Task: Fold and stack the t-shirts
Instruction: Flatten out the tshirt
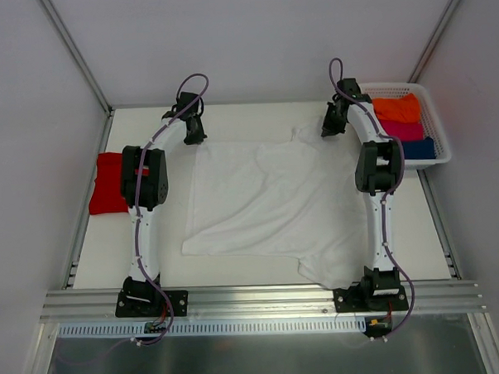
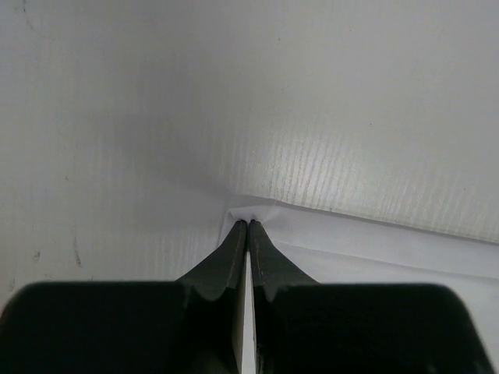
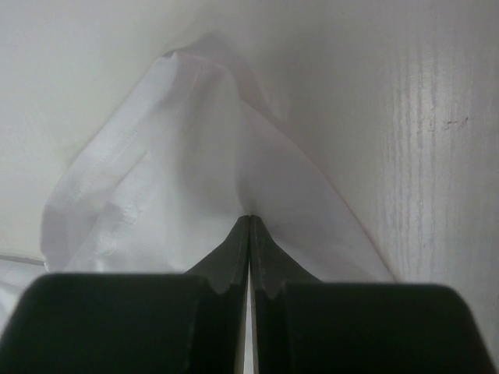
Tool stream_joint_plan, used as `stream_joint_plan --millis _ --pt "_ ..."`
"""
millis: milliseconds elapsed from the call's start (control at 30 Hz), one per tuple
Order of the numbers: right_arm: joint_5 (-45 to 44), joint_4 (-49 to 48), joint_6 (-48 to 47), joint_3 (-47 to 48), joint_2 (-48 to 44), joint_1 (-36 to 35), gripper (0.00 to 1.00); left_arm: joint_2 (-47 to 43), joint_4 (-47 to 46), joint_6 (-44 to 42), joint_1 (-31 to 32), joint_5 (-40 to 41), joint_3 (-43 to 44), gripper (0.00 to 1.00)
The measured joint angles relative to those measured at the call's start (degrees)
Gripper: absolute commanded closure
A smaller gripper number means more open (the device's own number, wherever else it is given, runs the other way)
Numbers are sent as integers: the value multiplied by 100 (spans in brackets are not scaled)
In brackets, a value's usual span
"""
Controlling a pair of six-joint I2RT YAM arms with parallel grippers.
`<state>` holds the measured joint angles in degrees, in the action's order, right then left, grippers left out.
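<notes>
White t-shirt lies spread across the middle of the desk between the two arms; red t-shirt lies folded at the desk's left edge, apart from it. Left gripper is pinched closed on the white t-shirt's far left corner. Right gripper is pinched closed on a raised fold at its far right, near the basket.

1. No words or numbers can be read on the white shirt or the red shirt.
2. The basket has no label to read either.
</notes>
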<state>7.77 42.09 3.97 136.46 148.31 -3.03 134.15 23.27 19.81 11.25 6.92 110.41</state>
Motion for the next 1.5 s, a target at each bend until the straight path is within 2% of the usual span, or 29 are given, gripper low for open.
stream_joint_plan --millis 533,900,1233,1500 --pt "-601 -485 -179 -1775 -1268 -125 100 -11 -42 11 0 111 -155 100" --pt "-811 -684 -254 -2170 -2175 -177 100 -673 9 72 0 131 -758 100" --pt "-1110 -758 -264 -3042 -2378 -400 100 -1491 4 81 0 127 -1386 100" --pt "-1200 -874 -254 -2898 -2371 -509 100 -1491 2 81 0 114 -1403 100"
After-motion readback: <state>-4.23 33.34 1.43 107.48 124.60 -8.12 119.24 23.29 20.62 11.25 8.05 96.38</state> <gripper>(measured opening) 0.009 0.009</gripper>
